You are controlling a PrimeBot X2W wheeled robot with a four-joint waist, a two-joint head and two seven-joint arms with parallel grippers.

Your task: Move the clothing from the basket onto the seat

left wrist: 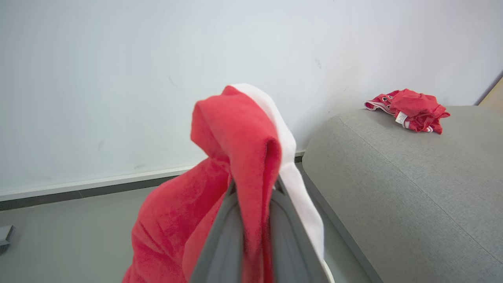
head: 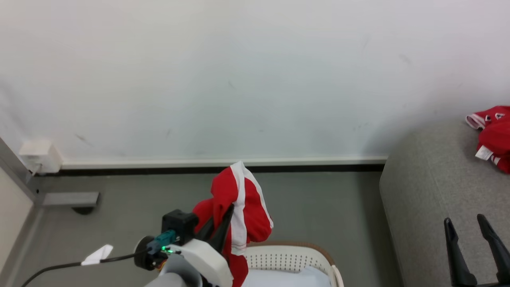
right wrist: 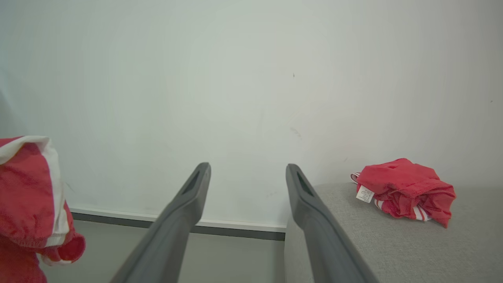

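My left gripper (head: 223, 223) is shut on a red garment with white trim (head: 239, 199), lifted above the cream basket (head: 291, 259) at the bottom of the head view. From the left wrist the clothing (left wrist: 235, 149) drapes over both fingers (left wrist: 224, 236). A second red garment (head: 494, 135) lies bunched on the grey seat (head: 430, 191) at the right, by the wall. The same garment (right wrist: 404, 188) rests on the seat (right wrist: 393, 243) ahead of my right gripper (right wrist: 247, 173), which is open and holds nothing. In the head view the right gripper (head: 466, 221) hovers over the seat's near part.
A white wall with a pale skirting board (head: 223, 162) runs behind everything. Grey floor (head: 318, 207) lies between basket and seat. A white socket box (head: 40, 155) sits low on the wall at the left, beside a grey frame edge. A black cable trails from my left wrist.
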